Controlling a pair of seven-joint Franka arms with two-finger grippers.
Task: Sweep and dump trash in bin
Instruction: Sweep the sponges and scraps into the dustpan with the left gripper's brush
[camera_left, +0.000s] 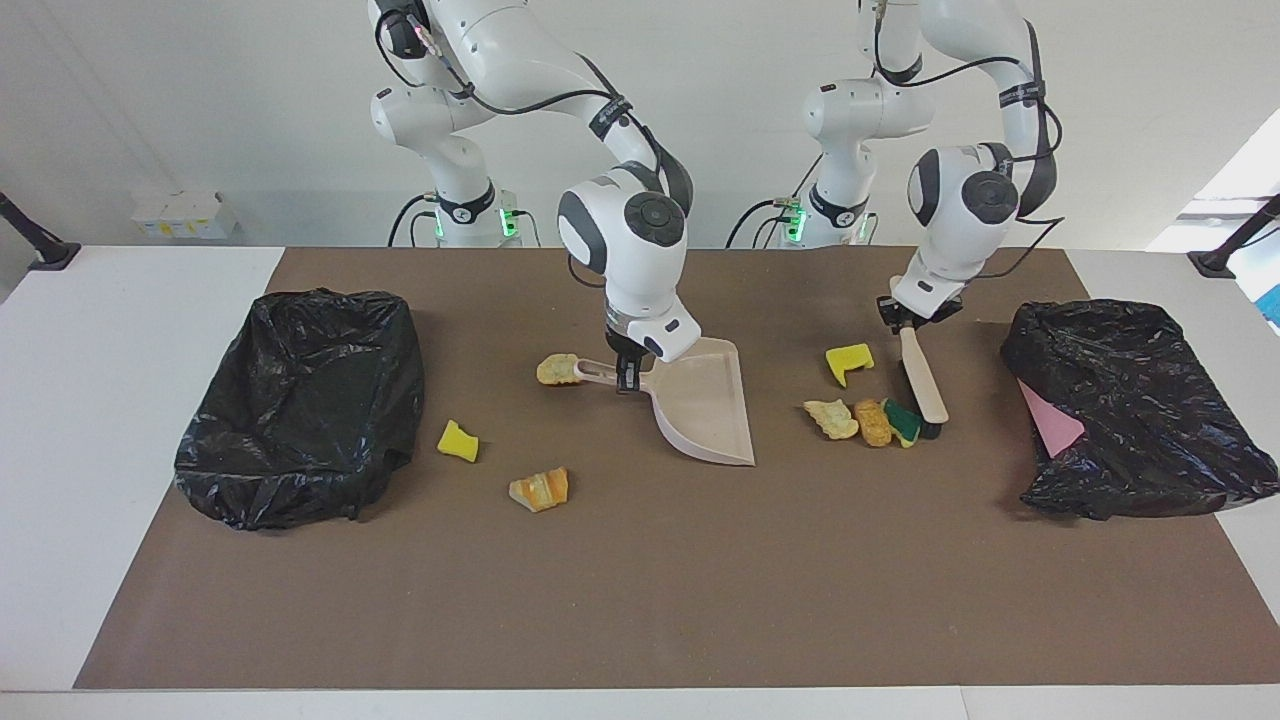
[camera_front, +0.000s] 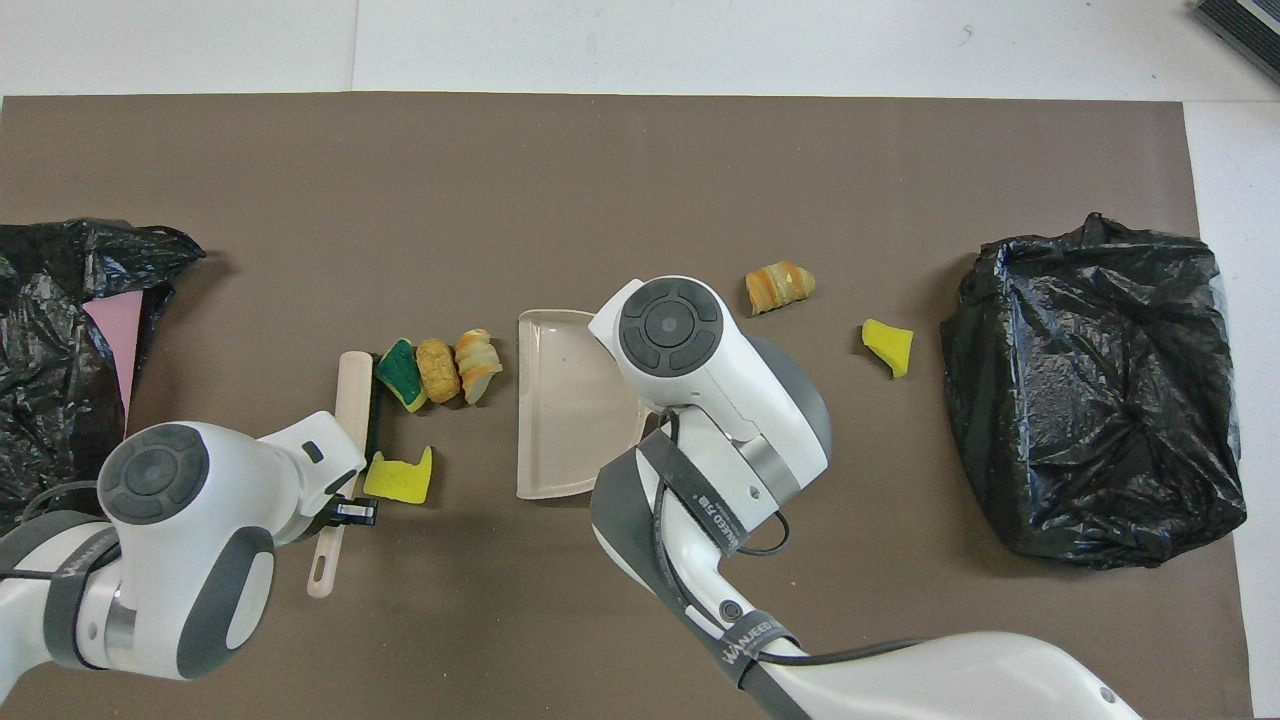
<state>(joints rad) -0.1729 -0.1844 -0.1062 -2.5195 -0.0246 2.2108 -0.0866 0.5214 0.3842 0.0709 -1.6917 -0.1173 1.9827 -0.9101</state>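
Note:
My right gripper is shut on the handle of the beige dustpan, which rests mid-mat. My left gripper is shut on the brush. The brush bristles press a green-backed sponge against an orange chunk and a pale chunk, all in a row close to the pan's mouth. A yellow sponge bit lies beside the brush. More trash lies loose: a chunk at the pan's handle, a yellow bit and an orange chunk.
A black-bagged bin stands at the right arm's end of the table. Another black bag with a pink sheet sits at the left arm's end. The brown mat covers the table.

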